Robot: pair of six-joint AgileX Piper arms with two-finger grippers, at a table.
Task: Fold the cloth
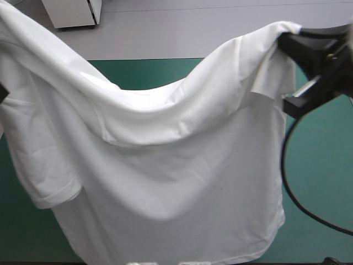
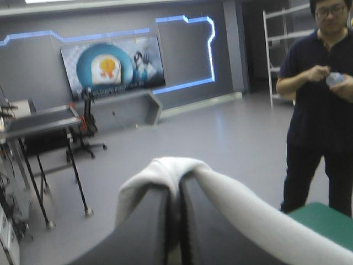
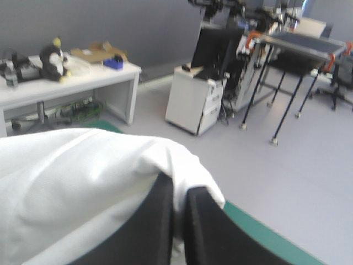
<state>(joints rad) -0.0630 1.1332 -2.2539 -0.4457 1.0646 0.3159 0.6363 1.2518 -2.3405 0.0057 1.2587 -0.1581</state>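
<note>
The white T-shirt [image 1: 165,176] hangs lifted above the teal-green table [image 1: 325,176], stretched between both arms and sagging in the middle, one short sleeve drooping at its left. My right gripper [image 1: 287,40] pinches its upper right corner. The left gripper is out of the high view past the left edge. In the left wrist view my left gripper [image 2: 177,185] is shut on a fold of the T-shirt [image 2: 165,168] draped over the black fingertips. In the right wrist view my right gripper [image 3: 179,190] is shut on the T-shirt [image 3: 71,176], which spreads to one side.
Both wrist views look level into the room. A strip of the teal-green table [image 2: 325,221] shows below the left gripper, and its edge [image 3: 265,234] below the right gripper. The shirt's hem hangs near the table's near edge.
</note>
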